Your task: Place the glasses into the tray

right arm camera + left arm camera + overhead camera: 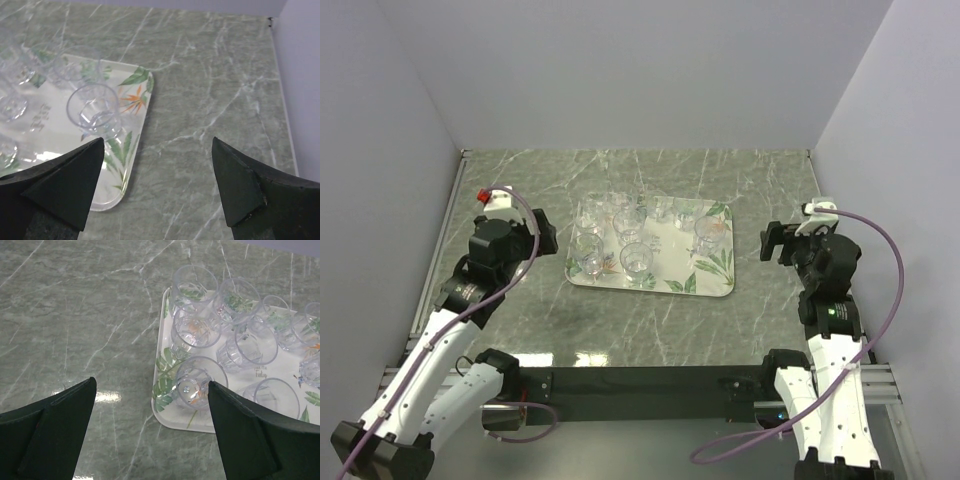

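Right claw [770,240] [158,142]: released, fingers spread wide with nothing between them, hanging over bare desk [770,180] just off the right edge of the tray [715,285]. Left claw [542,235] [152,385]: likewise released and empty, held over the desk beside the tray's left edge, apart from it.

Tray [157,390] [145,107]: lies flat near the middle of the desk, its long side running left to right.

Glasses [635,260]: all those visible stand inside the tray; none seen on the desk surface. Most are crowded toward the tray's left and far edges, several touching or nearly touching one another in the left wrist view [192,385]. One glass [95,110] [710,235] stands alone nearer the right edge. An exact count cannot be confirmed, as the clear walls overlap and blur against the leaf print.
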You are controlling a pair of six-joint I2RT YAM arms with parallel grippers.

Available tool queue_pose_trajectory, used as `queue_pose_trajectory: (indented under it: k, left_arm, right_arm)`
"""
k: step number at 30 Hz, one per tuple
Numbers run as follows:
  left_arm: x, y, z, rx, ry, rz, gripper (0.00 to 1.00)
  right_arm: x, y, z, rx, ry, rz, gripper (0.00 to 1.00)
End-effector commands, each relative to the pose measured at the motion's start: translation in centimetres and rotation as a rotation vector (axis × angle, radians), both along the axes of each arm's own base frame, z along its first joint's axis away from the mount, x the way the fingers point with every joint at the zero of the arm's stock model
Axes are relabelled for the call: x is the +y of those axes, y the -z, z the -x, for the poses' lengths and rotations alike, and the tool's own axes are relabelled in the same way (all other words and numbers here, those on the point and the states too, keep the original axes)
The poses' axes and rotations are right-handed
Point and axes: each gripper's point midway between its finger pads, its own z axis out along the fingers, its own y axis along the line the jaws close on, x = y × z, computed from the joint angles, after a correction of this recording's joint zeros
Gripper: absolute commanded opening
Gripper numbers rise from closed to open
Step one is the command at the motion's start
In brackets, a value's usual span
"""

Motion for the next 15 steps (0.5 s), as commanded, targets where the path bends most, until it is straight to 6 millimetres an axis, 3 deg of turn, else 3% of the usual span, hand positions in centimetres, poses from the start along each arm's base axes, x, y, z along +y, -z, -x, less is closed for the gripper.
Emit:
queue_pose_trajectory:
  k: [1, 9, 15]
  left_arm:
    - [-0.5, -1.3, -0.8, -0.057, 0.022, 0.011, 0.99]
    - [-1.3, 0.7, -1.2, 0.026, 0.047, 0.011, 0.99]
    - [-0.8, 1.2, -1.2, 0.057, 0.013, 0.006, 0.99]
  right_arm:
    - [-2.3, -2.1, -0.7, -0.093, 0.144, -0.022, 0.94]
    - [-3.8, -2.4, -0.9, -0.081, 0.224, 0.009, 0.95]
    - [-4.8, -2.5, -1.3, -0.087, 0.313, -0.067, 0.97]
